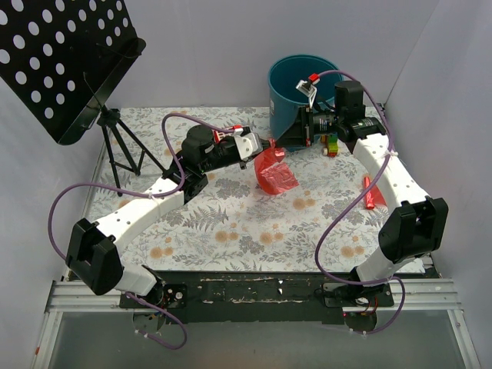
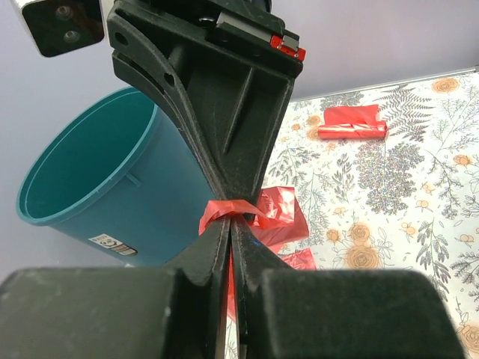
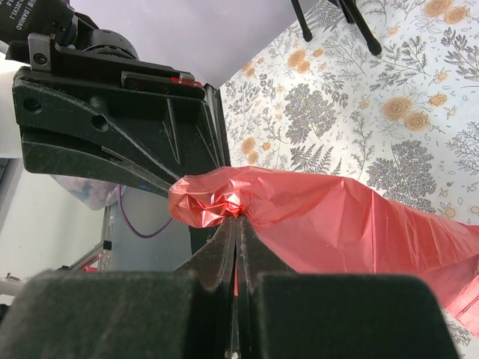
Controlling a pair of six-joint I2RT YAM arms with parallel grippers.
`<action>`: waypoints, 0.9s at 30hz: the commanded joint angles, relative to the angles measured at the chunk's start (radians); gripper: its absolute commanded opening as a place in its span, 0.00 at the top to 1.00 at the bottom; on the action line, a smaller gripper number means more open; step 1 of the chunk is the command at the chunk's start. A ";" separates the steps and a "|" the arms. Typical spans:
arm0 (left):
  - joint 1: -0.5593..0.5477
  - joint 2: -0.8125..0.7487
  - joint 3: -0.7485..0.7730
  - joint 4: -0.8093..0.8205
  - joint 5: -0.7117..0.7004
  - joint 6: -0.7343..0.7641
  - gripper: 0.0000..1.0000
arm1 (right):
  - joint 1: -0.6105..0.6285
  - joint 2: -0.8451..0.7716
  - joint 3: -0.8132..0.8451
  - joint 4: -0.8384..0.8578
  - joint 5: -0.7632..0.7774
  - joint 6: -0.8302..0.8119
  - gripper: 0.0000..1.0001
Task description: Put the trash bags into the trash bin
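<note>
- While both claws pinch the same bunched end of one trash bag [image 1: 275, 175], it hangs just in front of the trash bin [image 1: 280, 104], not yet over the rim.
- The left gripper [image 2: 228, 217] is clamped tight on the film, and so is the right gripper [image 3: 236, 221].
- Two grips on thin film risk a tear, so one claw should release before the bag is lifted above the rim.
- The bin looks bare inside, as far as shown.
- A second trash bag [image 1: 374, 192], rolled, lies well apart from the bin.
</note>
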 commanded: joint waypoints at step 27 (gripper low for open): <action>-0.009 0.043 0.060 -0.036 -0.013 -0.037 0.63 | -0.028 -0.041 -0.053 0.134 -0.105 0.093 0.99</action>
